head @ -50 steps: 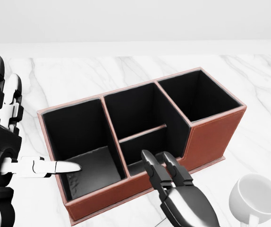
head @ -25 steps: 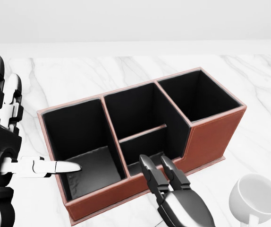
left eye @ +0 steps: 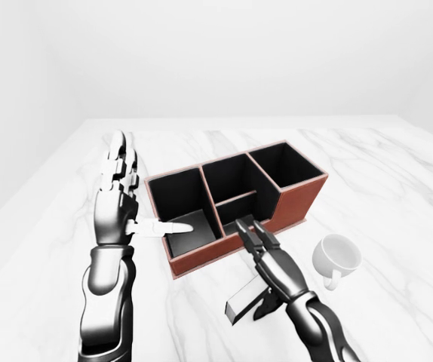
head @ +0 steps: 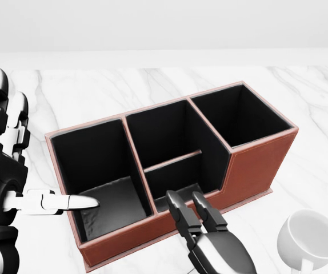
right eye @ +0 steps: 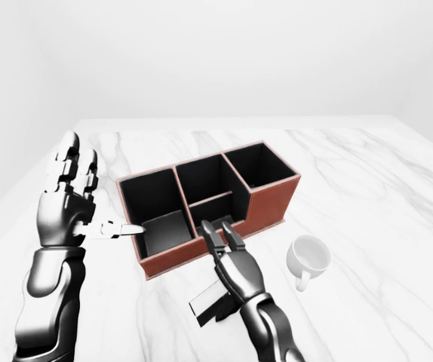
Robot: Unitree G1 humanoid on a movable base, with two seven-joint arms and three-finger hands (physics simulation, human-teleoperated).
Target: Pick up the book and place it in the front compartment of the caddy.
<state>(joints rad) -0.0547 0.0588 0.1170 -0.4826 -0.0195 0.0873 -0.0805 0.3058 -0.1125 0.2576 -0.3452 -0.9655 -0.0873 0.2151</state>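
The right robot hand (left eye: pixel 265 256) reaches for the book (left eye: pixel 243 300) beneath its palm, just near the caddy (left eye: pixel 235 204). The left robot hand (left eye: pixel 118 200) is spread.

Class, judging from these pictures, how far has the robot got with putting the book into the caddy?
Done: the right hand has come over the book, its fingers pointing at the caddy. In hand: reaching for the book; the book lies on the table below the hand, outside the caddy. Left: lowering it into the low middle compartment, which shows no book. The left hand stays open beside the caddy.
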